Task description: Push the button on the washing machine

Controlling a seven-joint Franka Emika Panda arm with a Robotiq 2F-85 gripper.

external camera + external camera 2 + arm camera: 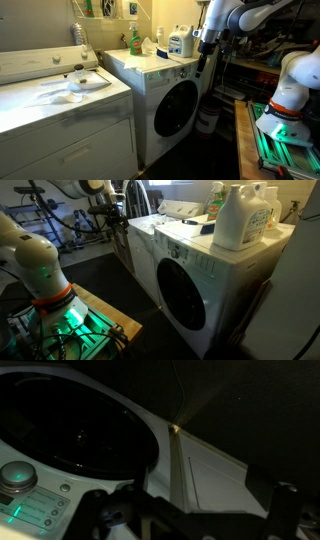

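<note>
The washing machine is a white front-loader with a round dark porthole door; it shows in both exterior views. In the wrist view its door glass fills the upper left. A round dial and a row of small buttons with green lights sit at the lower left. My gripper hangs in the air out in front of the machine. In the wrist view its fingers stand wide apart, open and empty, a short way from the panel.
A wider white flat-topped dryer stands beside the washer. Detergent jugs and a green bottle stand on the washer's top. My white base sits on a wooden stand. Cluttered shelves lie behind the arm.
</note>
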